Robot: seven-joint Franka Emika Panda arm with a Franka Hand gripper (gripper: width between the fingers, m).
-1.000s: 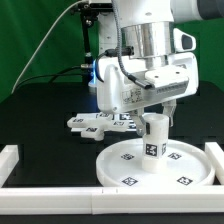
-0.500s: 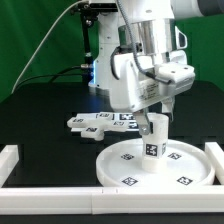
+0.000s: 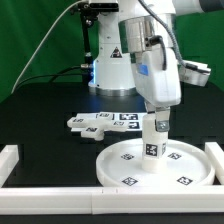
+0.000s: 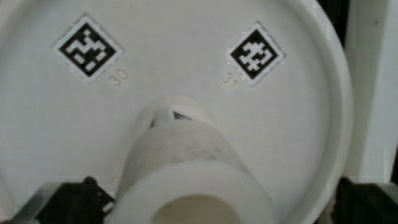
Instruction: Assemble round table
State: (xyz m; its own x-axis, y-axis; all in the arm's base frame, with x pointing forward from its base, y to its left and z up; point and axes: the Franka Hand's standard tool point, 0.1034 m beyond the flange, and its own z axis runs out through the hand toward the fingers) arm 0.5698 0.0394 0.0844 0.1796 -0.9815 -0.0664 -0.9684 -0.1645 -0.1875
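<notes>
Disc: the large rimmed round disc (image 3: 155,166) lies flat on the black table (image 3: 40,110), its top carrying several small black-and-white square tags.
Leg: the short thick cylindrical leg (image 3: 154,138) stands upright at the middle of the disc, a tag on its side facing the exterior camera.
Leg from the wrist: the leg (image 4: 187,170) rises from the middle of the disc (image 4: 178,60), with two diamond-set tags on the disc surface beyond it.
Gripper: the gripper (image 3: 160,123) hangs over the top of the leg, one finger (image 3: 162,124) showing at the leg's upper edge toward the exterior view's right; the jaws are spread wide, and whether a finger touches the leg I cannot tell.
Fingers from the wrist: a dark fingertip (image 4: 75,195) shows beside the leg, apart from its wall.
Marker board: the marker board (image 3: 105,121) lies flat on the table behind the disc, toward the exterior view's left.
Rails: white rails (image 3: 20,160) edge the table in front of and beside the disc.
Arm: the robot arm (image 3: 150,60) comes down from above the disc.
</notes>
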